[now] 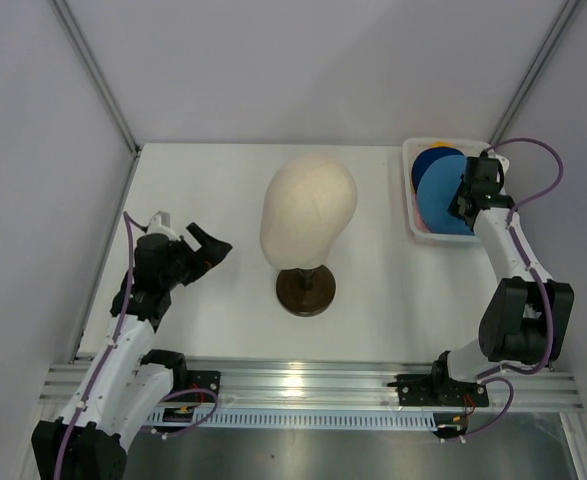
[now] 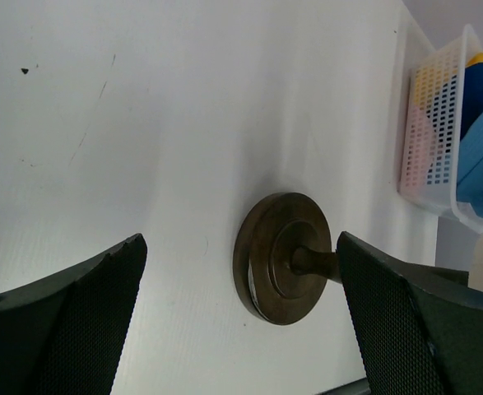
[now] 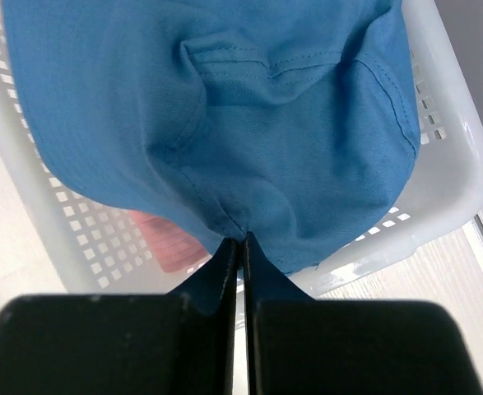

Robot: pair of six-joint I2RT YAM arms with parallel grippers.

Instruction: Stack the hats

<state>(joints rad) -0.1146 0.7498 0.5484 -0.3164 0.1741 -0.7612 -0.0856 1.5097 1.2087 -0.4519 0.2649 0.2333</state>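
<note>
The light blue hat (image 1: pixel 439 195) lies on top in the white mesh basket (image 1: pixel 414 190) at the back right. My right gripper (image 1: pixel 470 192) is shut on its brim; in the right wrist view the fingertips (image 3: pixel 243 240) pinch the light blue fabric (image 3: pixel 266 123). The navy hat (image 1: pixel 439 157) and a bit of the yellow-orange hat (image 1: pixel 442 146) show behind it. The pink hat (image 3: pixel 163 243) shows through the mesh underneath. My left gripper (image 1: pixel 211 250) is open and empty at the left, its fingers (image 2: pixel 68 313) spread wide above the table.
The cream mannequin head (image 1: pixel 309 210) on its dark round base (image 1: pixel 306 289) stands mid-table; the base also shows in the left wrist view (image 2: pixel 280 257). The basket shows there too (image 2: pixel 438 123). Side walls and frame posts close in the table.
</note>
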